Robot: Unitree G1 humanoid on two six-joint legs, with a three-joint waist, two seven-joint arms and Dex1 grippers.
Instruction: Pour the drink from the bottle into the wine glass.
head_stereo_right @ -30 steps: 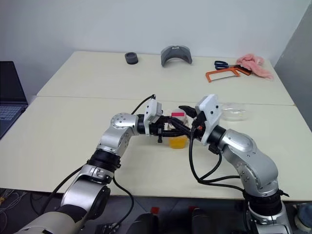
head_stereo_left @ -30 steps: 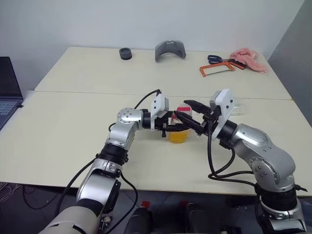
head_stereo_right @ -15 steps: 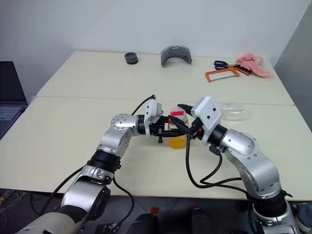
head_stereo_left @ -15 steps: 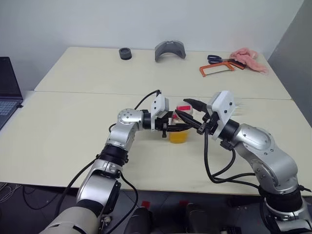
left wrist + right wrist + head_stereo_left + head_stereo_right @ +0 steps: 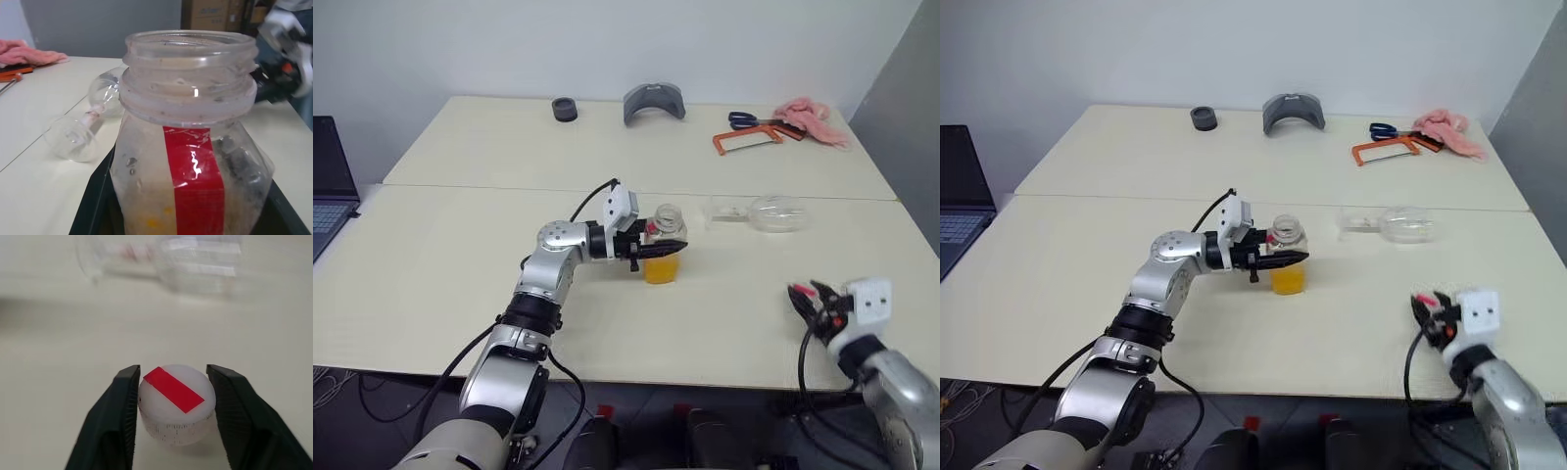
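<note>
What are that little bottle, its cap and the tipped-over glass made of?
Bottle: probably clear plastic, cloudy and scuffed, with a glossy red label strip. Cap: looks like matte white plastic with a ribbed edge and a red strip on top. Wine glass: colourless and shiny, likely glass, though clear plastic is possible.

Even, bright overhead lighting; shadows soft and faint on the pale cream surface [image 5: 460, 284]. Glare spot on the clear plastic bottle's red label strip [image 5: 194, 183]. Right wrist view background blurred; head views sharp.

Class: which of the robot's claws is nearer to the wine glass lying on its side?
Left. The left claw grips the bottle just beside the wine glass; the right claw sits further off, near the table's front edge.
</note>
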